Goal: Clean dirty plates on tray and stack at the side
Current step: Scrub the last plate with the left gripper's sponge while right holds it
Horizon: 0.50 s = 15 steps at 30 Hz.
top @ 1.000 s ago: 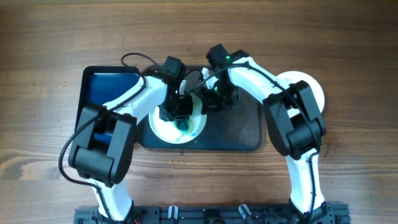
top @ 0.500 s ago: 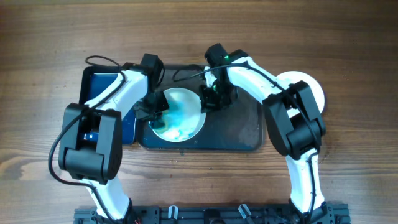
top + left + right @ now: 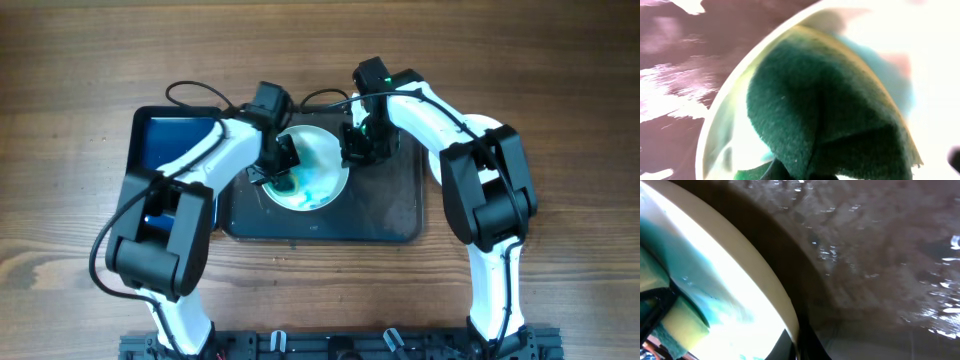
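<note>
A white plate (image 3: 322, 160) with blue-teal smears lies on the large dark tray (image 3: 380, 215). My left gripper (image 3: 280, 168) is shut on a green sponge (image 3: 830, 115) and presses it on the plate's left part (image 3: 940, 75). My right gripper (image 3: 352, 150) is shut on the plate's right rim; the right wrist view shows its fingers (image 3: 800, 342) pinching the rim (image 3: 715, 265), with the sponge's yellow edge (image 3: 682, 322) beyond. A clean white plate (image 3: 492, 124) lies on the table right of the tray, mostly hidden by my right arm.
A smaller black tray with a blue floor (image 3: 165, 140) sits against the big tray's left side, partly under my left arm. Cables loop above the plate. Wet streaks shine on the big tray's floor (image 3: 880, 255).
The smeared plate has shifted right and toward the tray's back with my right gripper on its rim. My left gripper swept left, then back right across the plate with the sponge.
</note>
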Each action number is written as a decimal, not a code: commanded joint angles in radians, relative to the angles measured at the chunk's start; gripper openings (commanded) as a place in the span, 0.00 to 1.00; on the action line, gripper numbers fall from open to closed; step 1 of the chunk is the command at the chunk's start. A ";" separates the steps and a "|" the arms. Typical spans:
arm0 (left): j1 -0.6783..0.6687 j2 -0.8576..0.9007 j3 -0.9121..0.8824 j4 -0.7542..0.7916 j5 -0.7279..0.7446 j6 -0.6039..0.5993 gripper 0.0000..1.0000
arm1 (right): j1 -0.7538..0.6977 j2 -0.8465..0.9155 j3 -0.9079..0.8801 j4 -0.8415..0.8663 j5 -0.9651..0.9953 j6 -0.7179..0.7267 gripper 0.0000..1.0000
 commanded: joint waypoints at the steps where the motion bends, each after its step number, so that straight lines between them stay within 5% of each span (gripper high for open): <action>1: 0.009 0.073 -0.056 -0.096 -0.414 -0.190 0.04 | 0.003 0.023 0.002 0.009 0.037 0.026 0.04; 3: -0.013 0.073 -0.056 -0.114 -0.328 -0.151 0.04 | 0.004 0.023 0.002 0.011 0.037 0.026 0.04; 8: -0.071 0.073 -0.056 -0.010 0.291 0.279 0.04 | 0.004 0.024 0.002 0.014 0.037 0.026 0.04; 10: -0.088 0.073 -0.056 0.059 0.414 0.362 0.04 | 0.004 0.023 0.002 0.021 0.037 0.027 0.04; 15: -0.029 0.073 -0.056 0.152 0.282 0.203 0.04 | 0.004 0.023 -0.001 0.024 0.037 0.027 0.04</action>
